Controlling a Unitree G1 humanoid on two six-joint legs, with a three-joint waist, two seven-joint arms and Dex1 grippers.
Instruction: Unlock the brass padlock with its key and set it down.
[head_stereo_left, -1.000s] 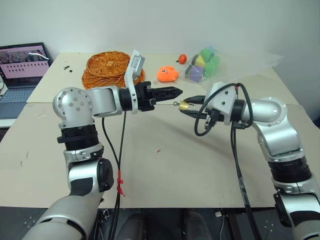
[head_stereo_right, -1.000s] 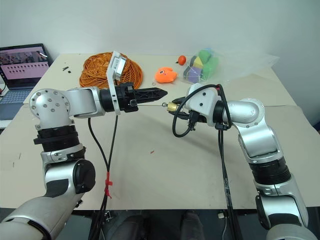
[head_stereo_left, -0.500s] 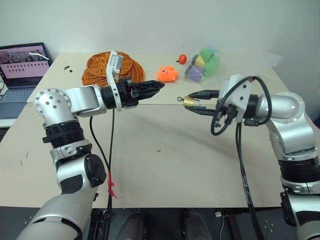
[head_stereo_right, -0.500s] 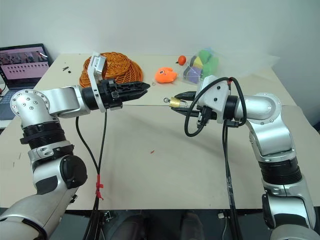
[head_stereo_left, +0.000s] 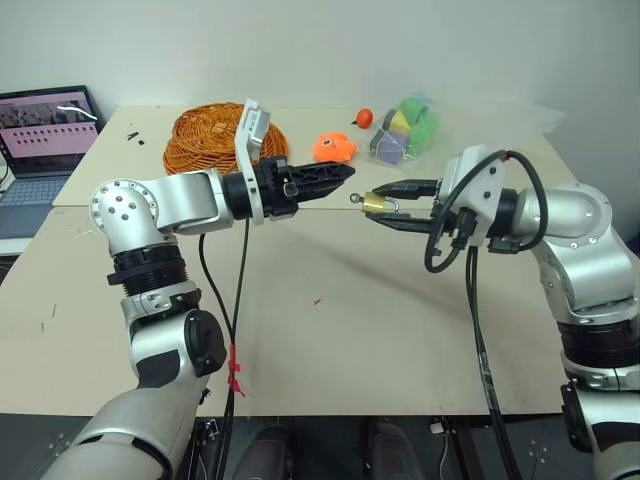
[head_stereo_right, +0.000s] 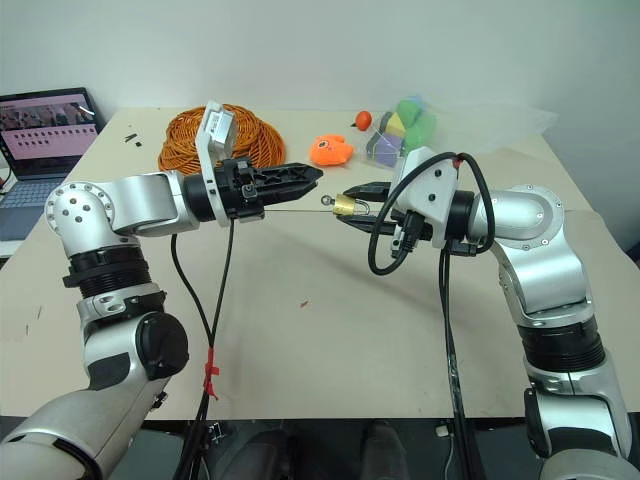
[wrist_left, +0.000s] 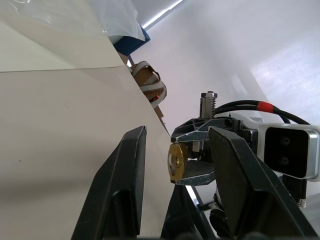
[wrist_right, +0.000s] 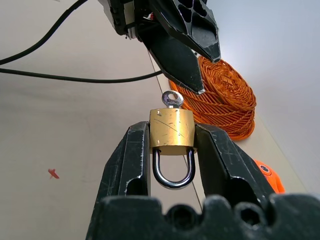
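No readable writing on the padlock (wrist_right: 172, 131). Right gripper (wrist_right: 172, 150) is clamping its brass body between both fingers, above the table (head_stereo_left: 330, 330), shackle pointing back toward the wrist, key (wrist_right: 171, 99) sticking out front. Left gripper (head_stereo_left: 340, 178) is hovering just beside the key, fingers parted, holding nothing.

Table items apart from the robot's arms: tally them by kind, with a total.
Brass padlock with key, held above the table in the right gripper: 1
Woven orange basket: 1
Orange toy: 1
Small red ball: 1
Clear bag of coloured blocks: 1
Laptop: 1
Total: 6
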